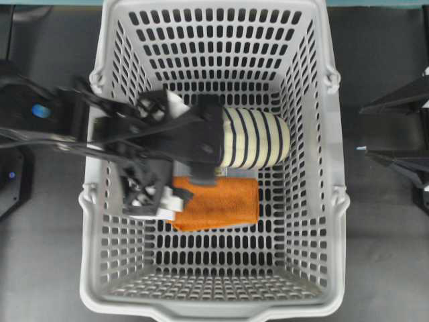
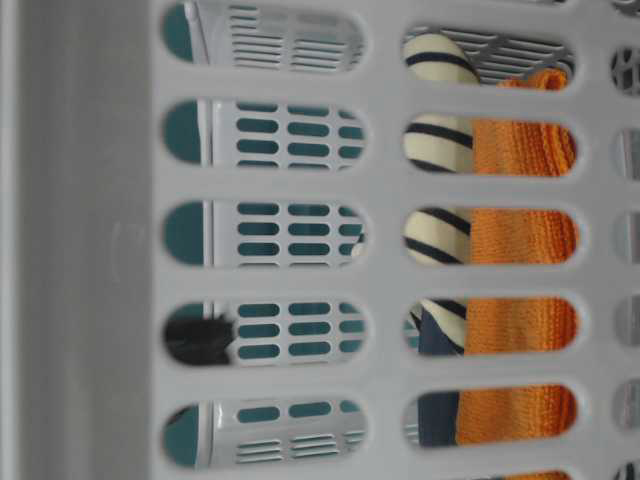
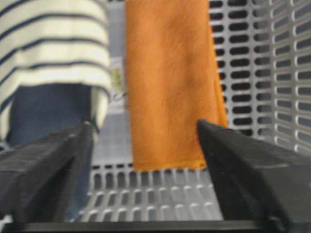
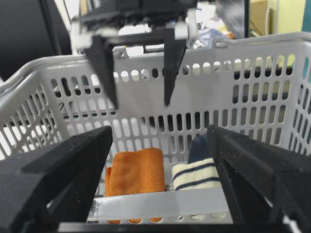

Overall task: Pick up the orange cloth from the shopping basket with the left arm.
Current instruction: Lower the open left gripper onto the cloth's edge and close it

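Left end effector [image 4: 138, 73] hangs inside the basket [image 1: 328, 154], fingers spread apart, nothing between them, poised above the cloth [image 1: 218, 201]. Cloth lies flat on basket floor, just beside the striped slipper [image 1: 258, 139]. Right end effector [image 1: 395, 131] sits outside the basket over the dark tabletop [image 1: 382, 255], fingers wide apart, empty.

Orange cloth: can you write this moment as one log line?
left fingers open above basket | orange cloth lying flat beside slipper | not grabbed
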You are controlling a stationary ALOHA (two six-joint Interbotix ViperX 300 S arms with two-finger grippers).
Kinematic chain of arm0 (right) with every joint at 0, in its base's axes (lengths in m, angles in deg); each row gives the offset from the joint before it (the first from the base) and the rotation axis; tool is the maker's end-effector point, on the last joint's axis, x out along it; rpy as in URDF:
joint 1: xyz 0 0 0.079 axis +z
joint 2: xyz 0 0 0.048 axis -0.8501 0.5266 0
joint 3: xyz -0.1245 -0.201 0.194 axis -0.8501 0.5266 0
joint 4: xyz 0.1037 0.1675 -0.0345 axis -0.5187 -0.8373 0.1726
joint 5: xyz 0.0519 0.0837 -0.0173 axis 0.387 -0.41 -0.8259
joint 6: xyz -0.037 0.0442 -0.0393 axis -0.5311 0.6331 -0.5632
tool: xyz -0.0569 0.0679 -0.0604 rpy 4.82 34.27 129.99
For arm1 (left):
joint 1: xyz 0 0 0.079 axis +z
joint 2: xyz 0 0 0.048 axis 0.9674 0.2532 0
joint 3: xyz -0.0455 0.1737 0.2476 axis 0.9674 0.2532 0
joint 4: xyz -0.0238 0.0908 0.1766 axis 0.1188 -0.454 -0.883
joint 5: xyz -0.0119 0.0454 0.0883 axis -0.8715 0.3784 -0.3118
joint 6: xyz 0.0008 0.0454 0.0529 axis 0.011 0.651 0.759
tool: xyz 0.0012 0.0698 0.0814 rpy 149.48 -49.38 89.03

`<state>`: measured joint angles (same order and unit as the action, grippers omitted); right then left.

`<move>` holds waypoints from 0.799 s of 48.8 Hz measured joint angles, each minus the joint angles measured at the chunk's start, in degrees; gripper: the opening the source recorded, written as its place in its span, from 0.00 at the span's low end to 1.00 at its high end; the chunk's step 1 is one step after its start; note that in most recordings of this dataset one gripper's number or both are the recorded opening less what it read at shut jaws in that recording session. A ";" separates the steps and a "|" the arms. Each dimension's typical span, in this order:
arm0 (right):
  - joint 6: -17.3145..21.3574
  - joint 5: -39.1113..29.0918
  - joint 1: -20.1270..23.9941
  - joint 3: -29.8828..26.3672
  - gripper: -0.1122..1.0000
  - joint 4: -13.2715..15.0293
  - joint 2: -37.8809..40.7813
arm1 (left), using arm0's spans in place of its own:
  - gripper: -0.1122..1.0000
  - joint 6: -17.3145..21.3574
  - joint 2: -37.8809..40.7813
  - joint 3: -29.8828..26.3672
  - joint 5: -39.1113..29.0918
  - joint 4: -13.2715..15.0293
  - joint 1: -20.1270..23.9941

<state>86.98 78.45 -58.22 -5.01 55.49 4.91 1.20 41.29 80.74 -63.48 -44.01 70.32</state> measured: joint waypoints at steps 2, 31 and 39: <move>-0.09 0.00 0.00 0.00 0.78 0.00 0.00 | 0.90 -0.18 1.85 -1.32 -0.35 0.09 -0.35; -0.09 0.00 0.09 0.00 0.78 0.09 -1.14 | 0.89 -6.15 16.00 -3.69 -1.32 0.00 -1.23; -0.09 -0.09 0.18 0.09 0.78 0.00 -1.14 | 0.89 -6.77 17.23 -1.76 1.05 0.00 -1.14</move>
<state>86.89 78.37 -58.05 -4.92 55.49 3.77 -5.57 58.52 78.98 -62.43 -44.01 69.18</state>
